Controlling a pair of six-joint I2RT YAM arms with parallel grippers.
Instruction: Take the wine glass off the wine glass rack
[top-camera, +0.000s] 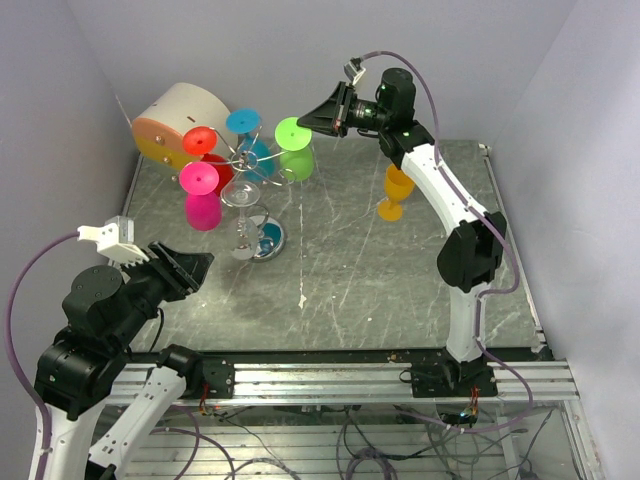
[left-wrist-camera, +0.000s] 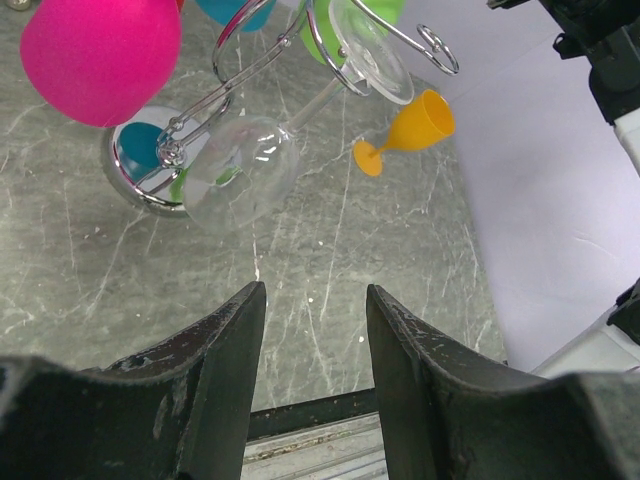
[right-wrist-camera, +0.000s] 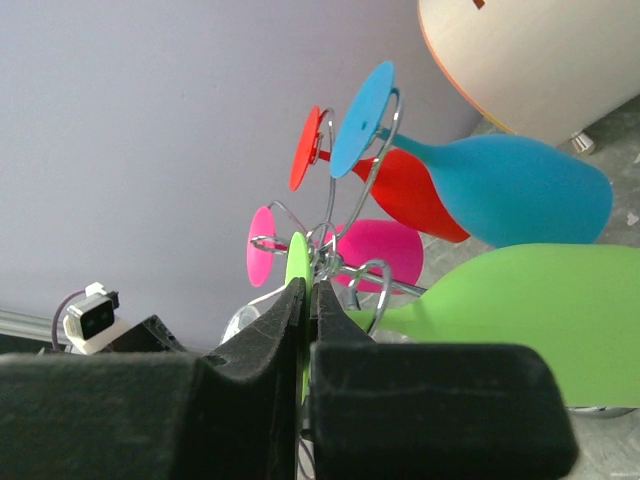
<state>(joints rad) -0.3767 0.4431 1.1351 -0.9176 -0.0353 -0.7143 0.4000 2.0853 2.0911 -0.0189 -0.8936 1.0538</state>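
The silver wire wine glass rack (top-camera: 243, 158) stands at the back left on its round chrome base (top-camera: 268, 238). Red (top-camera: 200, 141), blue (top-camera: 243, 122), pink (top-camera: 199, 179), clear (top-camera: 240, 193) and green (top-camera: 293, 134) glasses hang upside down from its curled arms. My right gripper (top-camera: 308, 122) is shut on the flat foot of the green wine glass (right-wrist-camera: 299, 262), whose bowl (right-wrist-camera: 520, 310) hangs straight down. My left gripper (left-wrist-camera: 315, 300) is open and empty near the front left, pointing at the clear glass (left-wrist-camera: 240, 170).
An orange glass (top-camera: 394, 192) stands on the table right of the rack, under my right arm; it shows in the left wrist view too (left-wrist-camera: 410, 130). A big beige drum with an orange face (top-camera: 175, 122) lies behind the rack. Walls close in on three sides.
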